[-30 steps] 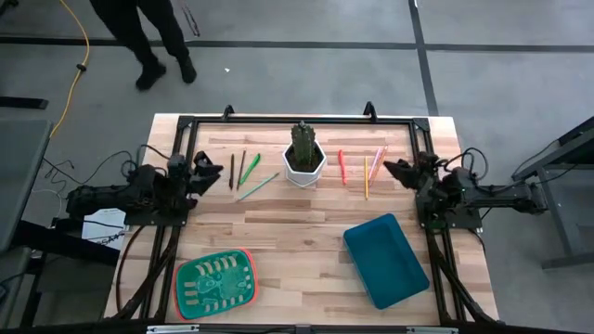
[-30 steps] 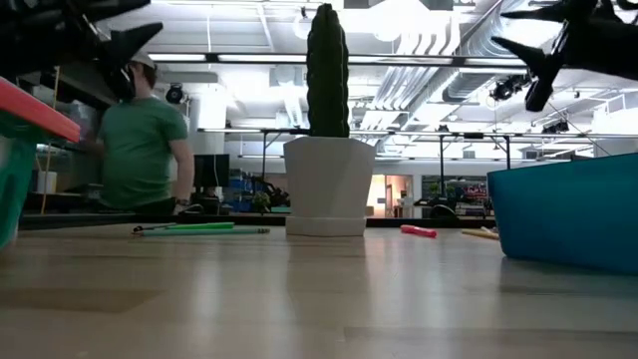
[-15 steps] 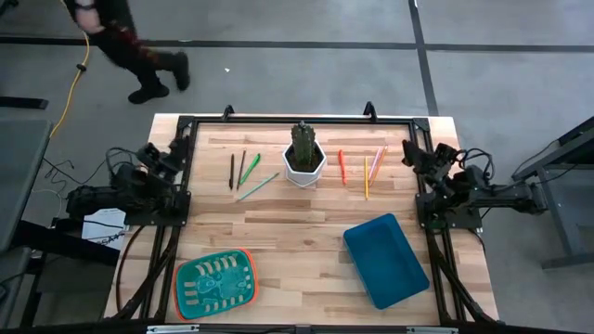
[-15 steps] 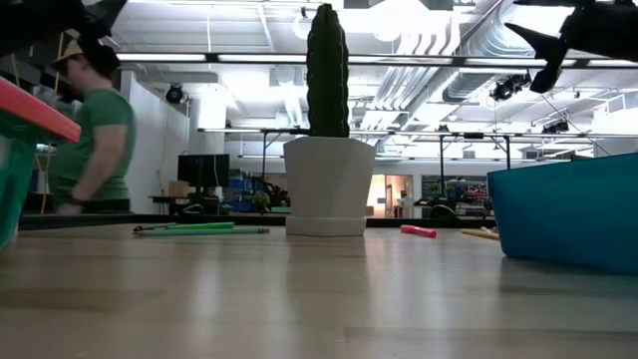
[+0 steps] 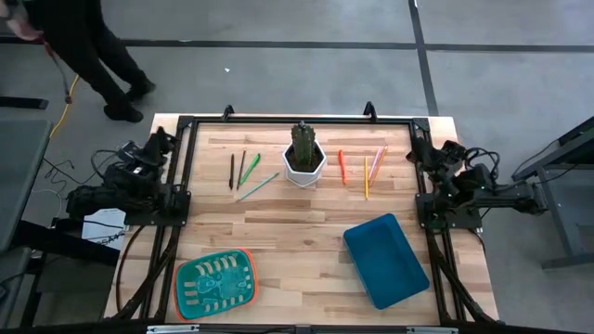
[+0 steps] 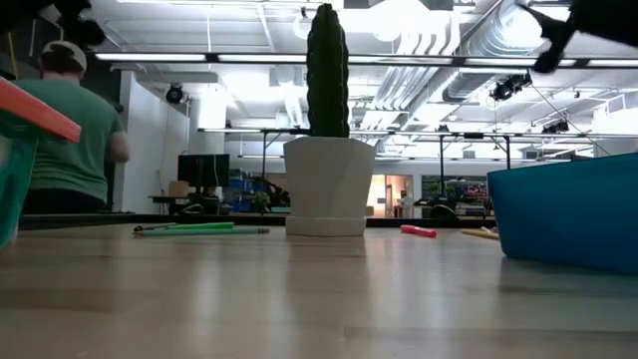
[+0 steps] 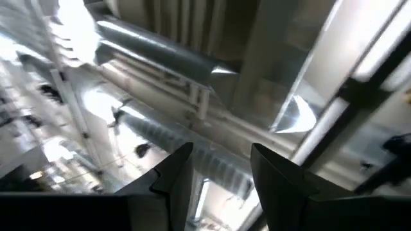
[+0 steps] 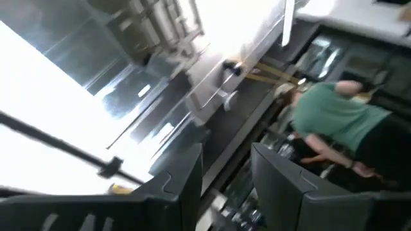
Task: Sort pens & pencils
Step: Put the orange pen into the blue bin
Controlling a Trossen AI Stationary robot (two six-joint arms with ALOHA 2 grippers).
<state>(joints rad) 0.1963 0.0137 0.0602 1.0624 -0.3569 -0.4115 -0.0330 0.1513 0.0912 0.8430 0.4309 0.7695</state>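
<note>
Both arms have pulled back from the middle since the earlier frame, and the person in the green shirt (image 6: pixel 62 130) has walked further toward ten o'clock of the floor.

We see the wooden counter (image 5: pixel 278 232) from above, framed by a black rail. At five o'clock on it lies the blue bin (image 5: pixel 386 260), at seven o'clock the green tray (image 5: pixel 215 283), and near twelve o'clock the white pot with a cactus (image 5: pixel 304 156).

Our left arm is folded at the nine o'clock edge, its left claw (image 5: pixel 158 145) off the counter and tipped upward; in the wrist view its two fingers (image 7: pixel 173 183) stand apart with nothing between them. Our right arm sits at the three o'clock edge, the right claw (image 5: pixel 419 151) likewise raised, fingers (image 8: pixel 183 176) apart and empty.

At nine o'clock from the pot's side lie the pencils (image 5: pixel 233 172), dark and slim, beside green sticks (image 5: pixel 251 169); a longer pale green one lies slanted just below them. At three o'clock lie the pens (image 5: pixel 342 167), a red one nearest the pot, then a yellow stick (image 5: pixel 366 176) and a pink one (image 5: pixel 378 160). None touches a claw.
</note>
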